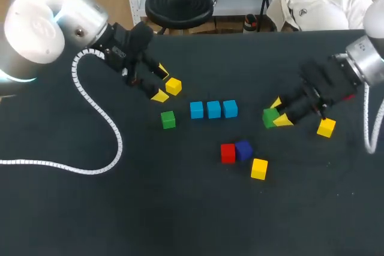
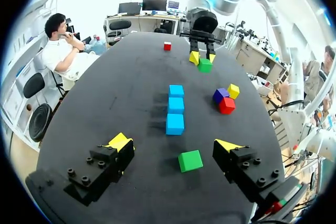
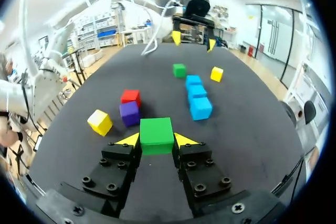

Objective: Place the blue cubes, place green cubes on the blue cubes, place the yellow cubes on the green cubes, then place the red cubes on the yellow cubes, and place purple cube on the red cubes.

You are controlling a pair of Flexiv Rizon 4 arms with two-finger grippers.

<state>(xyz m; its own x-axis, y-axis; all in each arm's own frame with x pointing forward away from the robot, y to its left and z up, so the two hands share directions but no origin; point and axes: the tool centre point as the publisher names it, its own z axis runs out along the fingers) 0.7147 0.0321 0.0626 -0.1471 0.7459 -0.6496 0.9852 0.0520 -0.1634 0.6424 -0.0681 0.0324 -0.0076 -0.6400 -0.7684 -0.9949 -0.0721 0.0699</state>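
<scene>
Right wrist view: green cube (image 3: pixel 156 132) pinched flat between the yellow tips

The right gripper (image 3: pixel 156 141) is closed on the green cube, one finger pressed against each of two opposite side faces. Whether the cube rests on the counter (image 3: pixel 247 145) or hangs just above it, I cannot tell. It sits near one end of the row of blue cubes (image 3: pixel 197 95). The cube looks rigid, light and smooth-faced, so a modest, centred squeeze on parallel faces should carry it. An off-centre or corner pinch would likely let it twist or slip. The left gripper (image 2: pixel 175 144) is spread wide, with a second green cube (image 2: pixel 190 160) lying untouched on the counter between its fingers. The same face-to-face hold would suit that one.
</scene>
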